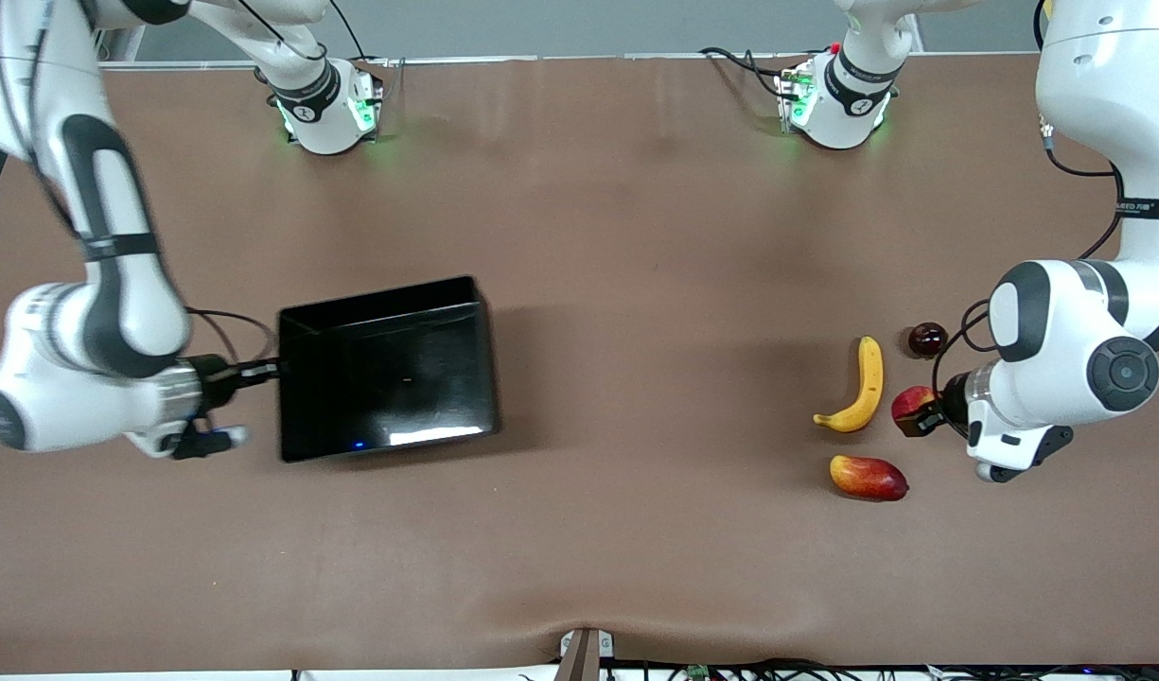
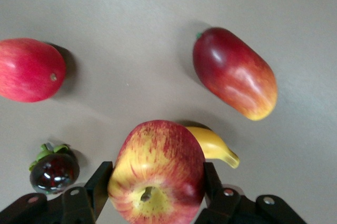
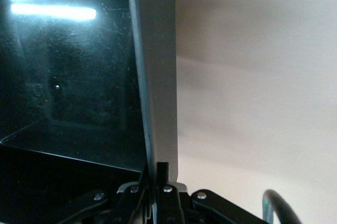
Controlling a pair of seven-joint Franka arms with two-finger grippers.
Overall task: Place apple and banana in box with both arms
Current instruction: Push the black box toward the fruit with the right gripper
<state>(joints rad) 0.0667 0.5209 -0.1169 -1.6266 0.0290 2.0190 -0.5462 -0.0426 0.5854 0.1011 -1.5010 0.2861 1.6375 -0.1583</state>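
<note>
Beside curved banana (image 1: 863, 387), left gripper (image 2: 156, 182) clasps streaky round apple (image 2: 157, 172).

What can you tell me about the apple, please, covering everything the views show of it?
The apple is small and round, red streaked over yellow, with a glossy skin and a short brown stem in a yellowish dimple. The left gripper is shut on it, one black finger on each flank. In the front view it sits beside the banana, toward the left arm's end of the table. It is not touching the table.
</note>
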